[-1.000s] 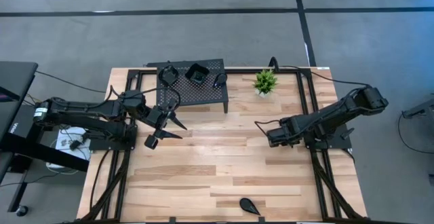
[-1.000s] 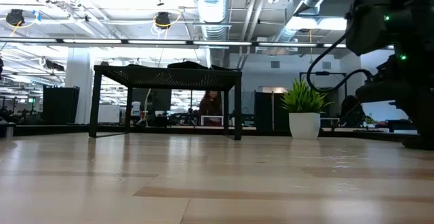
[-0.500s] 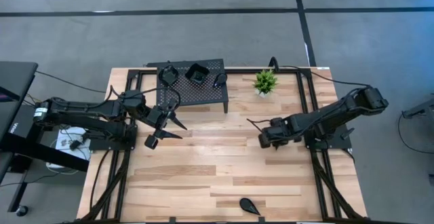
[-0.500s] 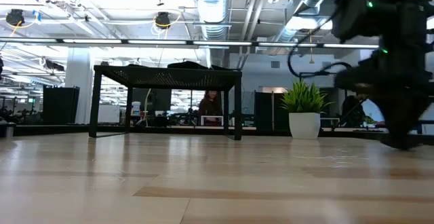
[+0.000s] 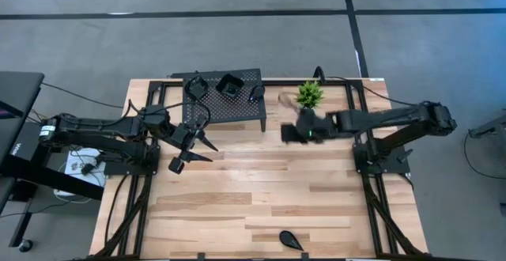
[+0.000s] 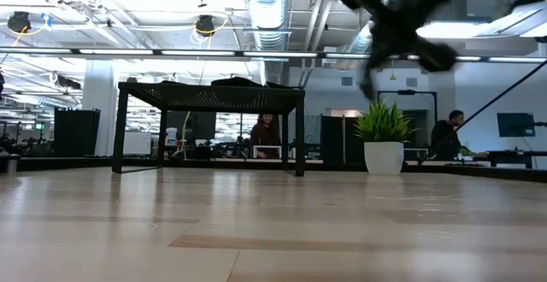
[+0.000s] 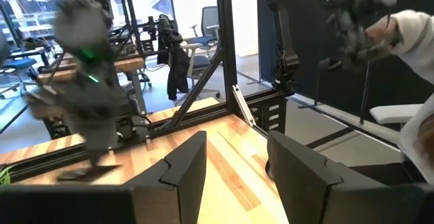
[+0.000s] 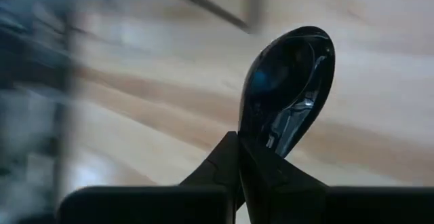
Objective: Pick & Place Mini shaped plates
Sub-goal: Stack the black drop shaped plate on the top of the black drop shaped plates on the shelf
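My right gripper (image 5: 291,132) hangs blurred above the table between the black perforated stand (image 5: 237,112) and the green plant (image 5: 309,95). It is shut on a glossy black teardrop-shaped mini plate (image 8: 290,81). Three more mini plates (image 5: 195,87) (image 5: 230,85) (image 5: 257,92) rest on the stand's top. Another teardrop plate (image 5: 291,239) lies flat at the table's near edge. My left gripper (image 5: 212,153) waits open in front of the stand's left part, pointing level with nothing between its fingers (image 7: 183,166). My right gripper pinches the teardrop plate's narrow end (image 8: 269,137) between its two fingers (image 8: 234,157). The plate sticks out beyond the fingertips along their line, its broad rounded end farthest out. It is lifted clear of the table.
The stand stands on legs (image 6: 300,137) at the table's far side, with the potted plant (image 6: 383,137) right of it. Bare wood lies between the arms. A person's sleeve (image 7: 413,34) shows beyond the table in the left wrist view.
My right gripper has risen from close above the table's right part and swung toward the far edge and the stand, tipping up from a steep downward point. In the low view it has climbed from table height to the picture's top.
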Controlling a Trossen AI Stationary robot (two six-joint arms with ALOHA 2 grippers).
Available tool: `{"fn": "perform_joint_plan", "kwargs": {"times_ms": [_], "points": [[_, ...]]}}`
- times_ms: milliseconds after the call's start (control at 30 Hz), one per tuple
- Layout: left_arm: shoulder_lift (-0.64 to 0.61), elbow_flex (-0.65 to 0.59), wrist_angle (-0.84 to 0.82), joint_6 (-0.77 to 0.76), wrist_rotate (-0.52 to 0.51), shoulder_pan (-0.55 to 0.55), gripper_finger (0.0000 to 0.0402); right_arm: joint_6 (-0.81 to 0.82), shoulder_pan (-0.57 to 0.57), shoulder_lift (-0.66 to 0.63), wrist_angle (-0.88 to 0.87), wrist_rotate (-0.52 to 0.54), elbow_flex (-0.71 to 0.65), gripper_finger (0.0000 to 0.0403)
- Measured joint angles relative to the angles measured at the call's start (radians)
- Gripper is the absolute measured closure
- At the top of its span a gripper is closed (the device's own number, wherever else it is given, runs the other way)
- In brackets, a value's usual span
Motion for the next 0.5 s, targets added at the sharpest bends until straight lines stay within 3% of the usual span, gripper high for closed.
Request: {"fn": "perform_joint_plan", "kwargs": {"times_ms": [167,300,500], "points": [[0.000,0.000,0.003,0.000,0.000,0.000,0.0243,-0.021,-0.134,0.001,0.168,-0.002,0.102,0.0401],[0.000,0.000,0.006,0.000,0.000,0.000,0.0243,-0.088,-0.231,0.010,0.194,-0.011,0.178,0.0402],[0.000,0.000,0.012,0.000,0.001,0.000,0.0243,-0.178,-0.293,0.146,0.200,-0.029,0.368,0.0402]]}}
